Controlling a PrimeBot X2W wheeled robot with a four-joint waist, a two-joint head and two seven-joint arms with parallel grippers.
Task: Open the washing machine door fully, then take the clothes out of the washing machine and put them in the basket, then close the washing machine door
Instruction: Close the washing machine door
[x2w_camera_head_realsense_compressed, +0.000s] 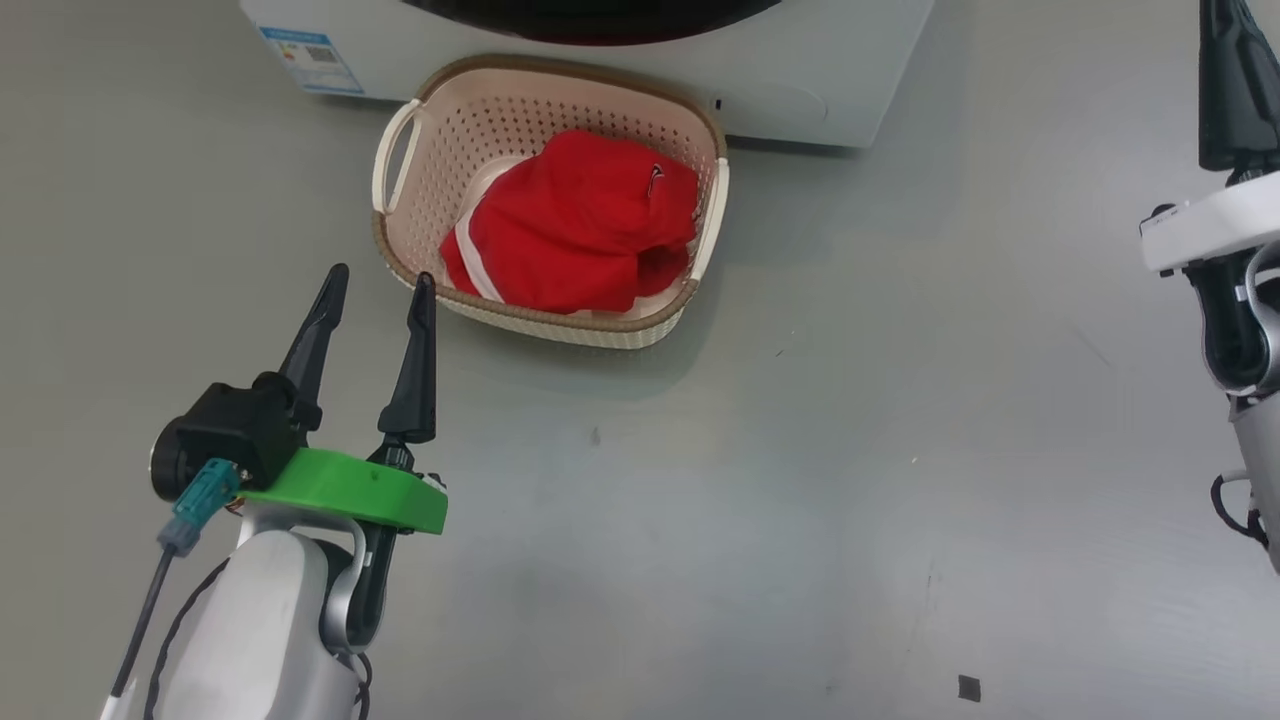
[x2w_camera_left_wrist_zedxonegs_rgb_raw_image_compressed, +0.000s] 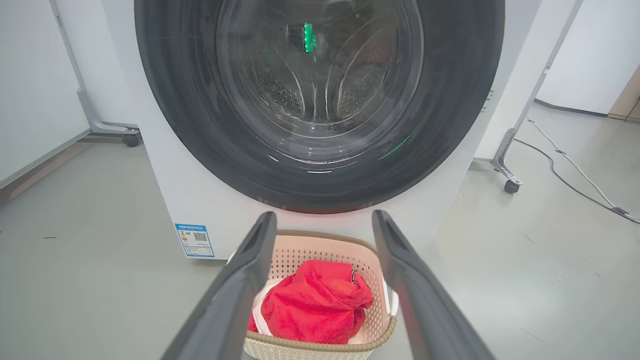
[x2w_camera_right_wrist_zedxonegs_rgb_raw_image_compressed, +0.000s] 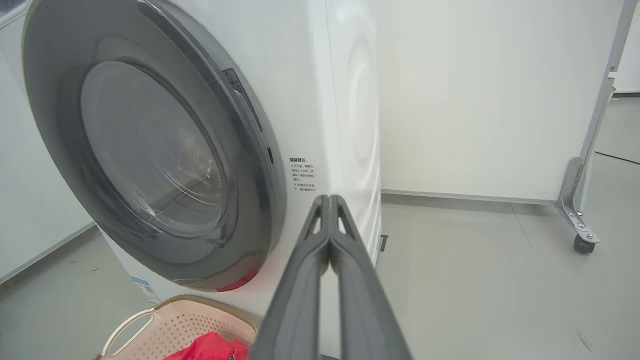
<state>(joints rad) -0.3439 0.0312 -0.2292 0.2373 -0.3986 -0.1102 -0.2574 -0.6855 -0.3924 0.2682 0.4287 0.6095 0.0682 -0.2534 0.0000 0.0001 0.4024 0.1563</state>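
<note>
The washing machine stands at the top of the head view, and its black-rimmed door lies shut flat against its front. The door also looks shut from the side. On the floor in front of it sits the cream basket, holding the red clothes. My left gripper hovers just left of the basket's near corner, open and holding nothing. Between its fingers I see the basket and the clothes. My right gripper is shut at the far right. It points at the machine's front right corner.
A blue sticker marks the machine's lower left front. White partition panels on castor feet flank the machine, and a cable trails over the grey floor to the right. A wide stretch of floor separates the two arms.
</note>
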